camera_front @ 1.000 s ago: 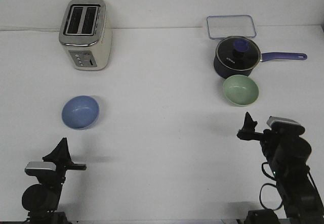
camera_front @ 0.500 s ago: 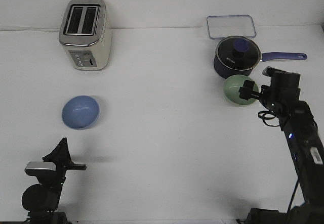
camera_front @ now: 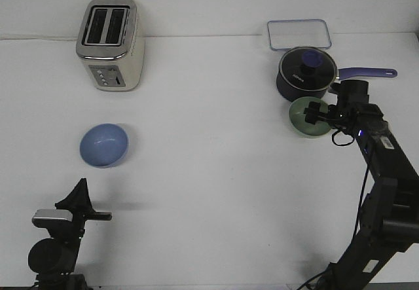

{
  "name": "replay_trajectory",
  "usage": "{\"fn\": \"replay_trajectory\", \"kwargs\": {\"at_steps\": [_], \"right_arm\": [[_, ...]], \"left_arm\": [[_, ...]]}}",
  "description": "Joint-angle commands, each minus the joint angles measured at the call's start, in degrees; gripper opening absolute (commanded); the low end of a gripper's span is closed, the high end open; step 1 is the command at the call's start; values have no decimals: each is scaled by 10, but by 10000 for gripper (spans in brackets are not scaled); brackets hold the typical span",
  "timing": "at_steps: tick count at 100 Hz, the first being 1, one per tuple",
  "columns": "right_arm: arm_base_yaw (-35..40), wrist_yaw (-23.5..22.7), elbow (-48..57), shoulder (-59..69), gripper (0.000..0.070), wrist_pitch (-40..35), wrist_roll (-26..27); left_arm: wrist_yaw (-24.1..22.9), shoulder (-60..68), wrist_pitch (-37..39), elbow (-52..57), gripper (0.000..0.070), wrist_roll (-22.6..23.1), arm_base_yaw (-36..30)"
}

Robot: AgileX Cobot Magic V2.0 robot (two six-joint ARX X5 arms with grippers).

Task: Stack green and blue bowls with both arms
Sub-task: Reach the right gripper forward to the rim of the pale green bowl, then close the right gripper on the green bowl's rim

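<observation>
While the left pincer (camera_front: 82, 192) waits parked, the right pincer (camera_front: 317, 114) has reached the green bowl (camera_front: 308, 117).
Its grip is unclear; the blue bowl (camera_front: 103, 145) lies untouched on the bench (camera_front: 209, 172).

Right arm (camera_front: 376, 152) extended — fingers (camera_front: 313, 113) reached green bowl (camera_front: 308, 118).

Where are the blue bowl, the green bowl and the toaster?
blue bowl (camera_front: 103, 145), front view, the middle of its inside.
green bowl (camera_front: 299, 115), front view, the left inner wall, beside the right claw.
toaster (camera_front: 111, 44), front view, its metal front face.
</observation>
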Motion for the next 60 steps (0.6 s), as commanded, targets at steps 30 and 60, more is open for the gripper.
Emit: {"fn": "replay_trajectory", "kwargs": {"at_steps": [30,60], "right_arm": [[-3,0,14,31,3,-1,-18],[-10,-2,14,-13,3,-21,-23]], "left_arm": [[-1,-1,6,-11,14,2,1],[-2,-1,7,-11,14,2,1]]}}
